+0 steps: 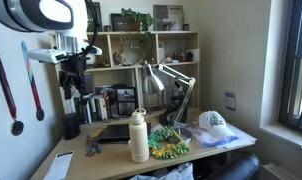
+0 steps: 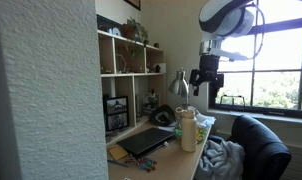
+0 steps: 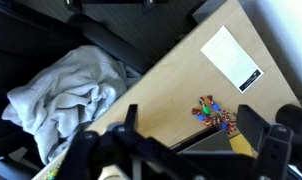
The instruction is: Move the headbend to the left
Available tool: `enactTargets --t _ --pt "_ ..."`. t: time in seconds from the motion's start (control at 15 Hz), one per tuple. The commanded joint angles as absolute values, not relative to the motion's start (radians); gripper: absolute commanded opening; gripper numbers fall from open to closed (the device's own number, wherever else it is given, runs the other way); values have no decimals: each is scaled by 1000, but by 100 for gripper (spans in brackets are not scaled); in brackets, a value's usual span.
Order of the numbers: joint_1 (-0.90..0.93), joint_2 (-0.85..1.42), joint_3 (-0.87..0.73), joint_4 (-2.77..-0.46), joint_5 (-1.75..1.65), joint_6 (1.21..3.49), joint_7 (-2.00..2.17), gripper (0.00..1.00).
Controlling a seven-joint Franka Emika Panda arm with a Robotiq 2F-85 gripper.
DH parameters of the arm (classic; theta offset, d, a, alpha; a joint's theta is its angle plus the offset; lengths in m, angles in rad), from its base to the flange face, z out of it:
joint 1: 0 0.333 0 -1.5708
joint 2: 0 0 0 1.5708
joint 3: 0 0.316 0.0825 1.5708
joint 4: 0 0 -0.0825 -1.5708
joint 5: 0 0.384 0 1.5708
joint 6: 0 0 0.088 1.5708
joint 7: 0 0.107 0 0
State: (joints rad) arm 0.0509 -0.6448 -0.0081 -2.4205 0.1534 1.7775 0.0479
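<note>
The headbend (image 1: 169, 142) is a bushy green and yellow bundle lying on the desk between the white bottle (image 1: 139, 135) and the white cap (image 1: 213, 124). In an exterior view only a yellowish bit of it (image 2: 205, 122) shows behind the bottle (image 2: 188, 128). My gripper (image 1: 73, 76) hangs high above the desk's other end, far from the headbend; it also shows in an exterior view (image 2: 206, 78). In the wrist view the gripper (image 3: 191, 118) is open and empty above a small multicoloured clump (image 3: 216, 113). The headbend is not clearly in the wrist view.
A dark laptop (image 1: 113, 132) lies on the desk (image 1: 111, 160), with a paper sheet (image 3: 231, 55) near its end. A desk lamp (image 1: 171, 80) and a shelf unit (image 1: 141, 60) stand behind. A chair (image 2: 256, 145) with a crumpled cloth (image 3: 66, 95) sits in front of the desk.
</note>
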Motion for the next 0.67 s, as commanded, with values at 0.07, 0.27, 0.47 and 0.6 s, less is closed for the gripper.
enactTargets --t 0.07,0.27,0.47,0.6 --pt "39 -644 1 -2418 159 1774 42 100" --pt "27 -605 -6 -2395 145 1808 34 100" --pt "5 -511 -44 -2323 116 1844 -7 100" --pt "-22 -426 -84 -2242 98 1873 -38 100"
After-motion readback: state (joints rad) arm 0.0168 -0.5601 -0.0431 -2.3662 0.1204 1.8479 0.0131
